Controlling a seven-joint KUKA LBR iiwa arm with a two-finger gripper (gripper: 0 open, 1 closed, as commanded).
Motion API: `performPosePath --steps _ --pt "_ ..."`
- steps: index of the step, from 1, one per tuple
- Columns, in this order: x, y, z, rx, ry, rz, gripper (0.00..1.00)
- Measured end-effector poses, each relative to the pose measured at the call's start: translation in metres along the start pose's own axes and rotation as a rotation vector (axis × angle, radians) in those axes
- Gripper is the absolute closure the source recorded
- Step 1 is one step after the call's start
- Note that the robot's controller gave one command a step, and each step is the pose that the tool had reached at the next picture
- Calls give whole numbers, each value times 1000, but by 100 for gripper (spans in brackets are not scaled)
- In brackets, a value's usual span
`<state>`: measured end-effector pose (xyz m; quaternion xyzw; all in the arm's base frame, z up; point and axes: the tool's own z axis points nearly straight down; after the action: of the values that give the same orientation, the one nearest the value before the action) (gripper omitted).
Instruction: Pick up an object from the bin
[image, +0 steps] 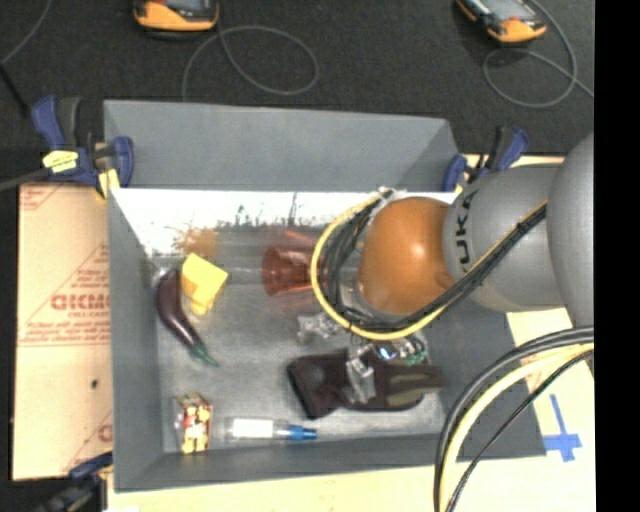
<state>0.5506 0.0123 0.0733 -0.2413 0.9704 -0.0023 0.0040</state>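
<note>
Claw (362, 377) over dark brown floppy thing (318, 388)

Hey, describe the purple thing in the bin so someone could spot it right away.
Look along the left wall of the grey bin, just below the yellow block. The toy eggplant lies there: the only long, curved, dark purple thing, with a green stem end.

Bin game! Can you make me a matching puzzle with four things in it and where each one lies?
Things:
1. purple eggplant
2. yellow block
3. clear tube with blue tip
4. dark brown floppy thing

Places:
A. at the gripper
B. by the left wall of the bin
C. lying along the view's bottom wall
D. upper left, beside the eggplant's top end

Pairs: 1-B, 2-D, 3-C, 4-A
</note>
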Motion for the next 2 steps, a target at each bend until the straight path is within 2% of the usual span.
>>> performPosePath --steps 1,2 --pt "7 8 2 0 -1 -78 100" --pt "7 8 2 0 -1 -78 100"
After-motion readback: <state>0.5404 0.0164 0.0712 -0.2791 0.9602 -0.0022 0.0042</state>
